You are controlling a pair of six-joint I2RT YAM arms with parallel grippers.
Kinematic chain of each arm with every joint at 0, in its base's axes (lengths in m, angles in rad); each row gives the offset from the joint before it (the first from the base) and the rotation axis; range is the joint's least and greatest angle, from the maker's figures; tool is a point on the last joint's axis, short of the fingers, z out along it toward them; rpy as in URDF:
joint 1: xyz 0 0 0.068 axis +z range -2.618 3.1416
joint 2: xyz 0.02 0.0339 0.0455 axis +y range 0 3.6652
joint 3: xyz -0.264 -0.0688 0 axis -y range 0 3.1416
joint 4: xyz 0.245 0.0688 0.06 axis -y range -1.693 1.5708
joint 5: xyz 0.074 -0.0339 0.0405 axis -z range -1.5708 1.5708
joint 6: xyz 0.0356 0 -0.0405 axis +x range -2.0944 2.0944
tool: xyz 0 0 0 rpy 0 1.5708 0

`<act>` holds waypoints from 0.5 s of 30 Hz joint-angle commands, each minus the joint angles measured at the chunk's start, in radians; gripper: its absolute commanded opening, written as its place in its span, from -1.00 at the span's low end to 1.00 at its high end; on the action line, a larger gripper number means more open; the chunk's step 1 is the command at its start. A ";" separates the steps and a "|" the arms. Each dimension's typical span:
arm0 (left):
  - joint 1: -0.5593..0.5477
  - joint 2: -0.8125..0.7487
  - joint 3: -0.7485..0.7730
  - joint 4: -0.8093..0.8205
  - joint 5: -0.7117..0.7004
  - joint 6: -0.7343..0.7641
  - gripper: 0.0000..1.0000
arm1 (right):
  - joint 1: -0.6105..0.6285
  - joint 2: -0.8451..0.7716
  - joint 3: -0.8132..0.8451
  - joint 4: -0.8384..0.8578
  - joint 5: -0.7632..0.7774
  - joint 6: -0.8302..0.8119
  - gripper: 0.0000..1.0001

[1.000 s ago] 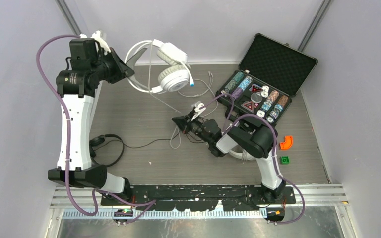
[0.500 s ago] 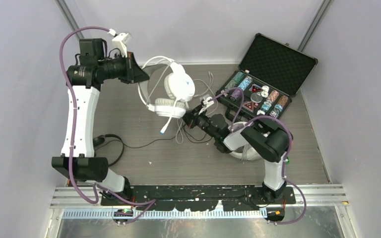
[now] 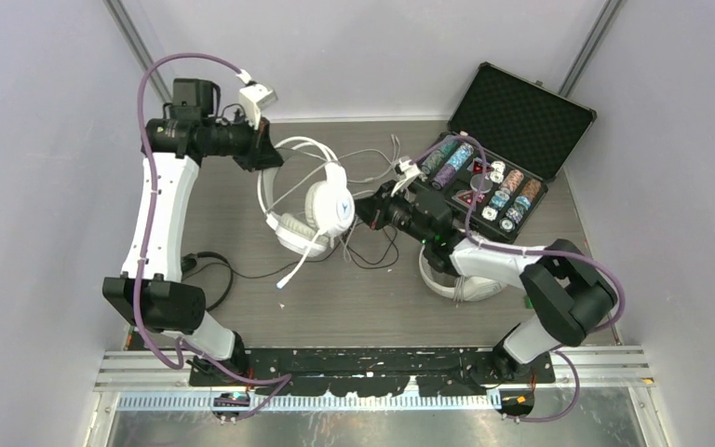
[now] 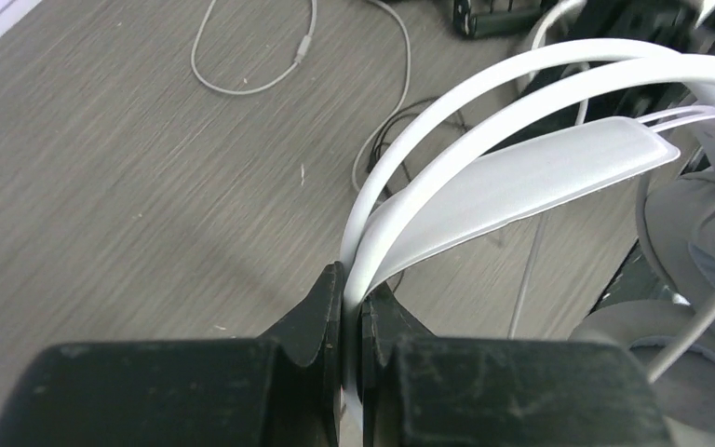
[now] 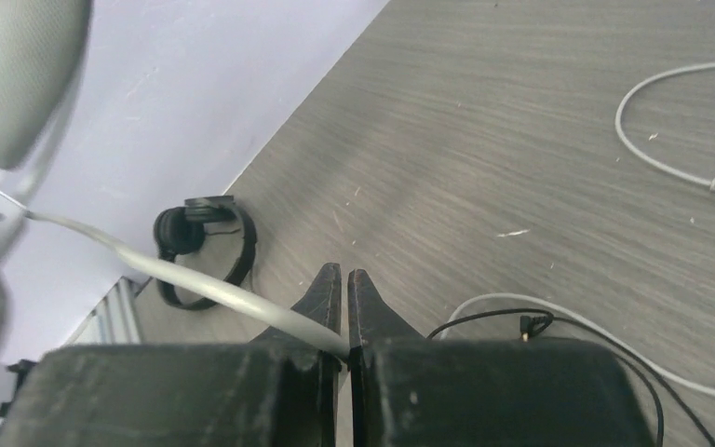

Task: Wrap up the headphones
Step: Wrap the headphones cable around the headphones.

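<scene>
while the left gripper [image 4: 352, 284] clamps the white headphones [image 3: 321, 200] by the band [image 4: 521, 177], the right gripper [image 5: 345, 279] pinches their cable [image 5: 195, 284]. hard pulling may slip the thin cable free.

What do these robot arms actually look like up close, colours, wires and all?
Both the left arm and the right arm have smooth white shells on their long links and chunky black joints. A purple cable loops loosely along each arm. A small white block sits at each wrist. The jaws are matte black wedges tapering to narrow tips, with a slightly scuffed surface.
</scene>
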 commanded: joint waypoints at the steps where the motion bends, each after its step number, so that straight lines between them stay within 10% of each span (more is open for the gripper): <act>1: -0.089 -0.019 -0.034 -0.036 -0.081 0.159 -1.00 | -0.051 -0.101 0.106 -0.274 -0.165 0.093 -0.99; 15: -0.209 -0.150 -0.234 0.205 -0.421 0.270 -1.00 | -0.080 -0.226 0.282 -0.773 -0.410 0.106 -1.00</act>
